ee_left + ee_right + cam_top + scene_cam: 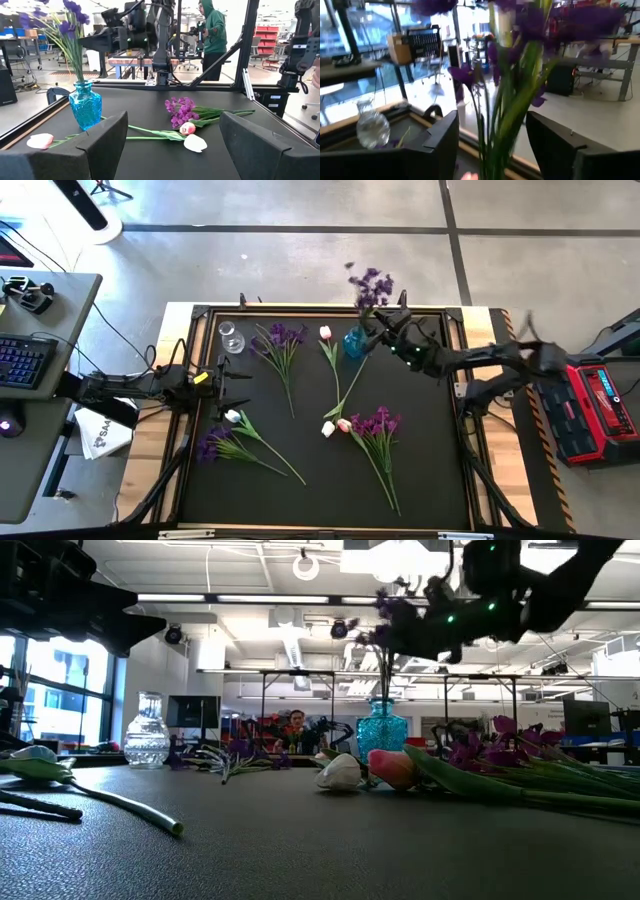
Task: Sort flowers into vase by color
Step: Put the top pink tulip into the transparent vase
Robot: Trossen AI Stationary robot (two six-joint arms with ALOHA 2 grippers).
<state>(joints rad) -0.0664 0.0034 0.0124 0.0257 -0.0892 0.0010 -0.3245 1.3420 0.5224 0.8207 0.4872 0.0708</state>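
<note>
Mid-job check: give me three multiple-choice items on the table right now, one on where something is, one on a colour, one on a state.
1. Where is the clear glass vase?
A. at the table's far left part
B. beside the blue vase
C. in the right gripper

2. What colour are the flowers standing in the blue vase?
A. white
B. pink
C. purple

3. How is the right gripper?
A. shut on a tulip
B. fingers parted around the purple stems
C. resting flat on the mat

Key: 1 A, the high view shows it far left, apart from the blue vase. 2 C, purple blooms rise above its neck. 3 B, its wrist view shows stems between spread fingers.
</note>
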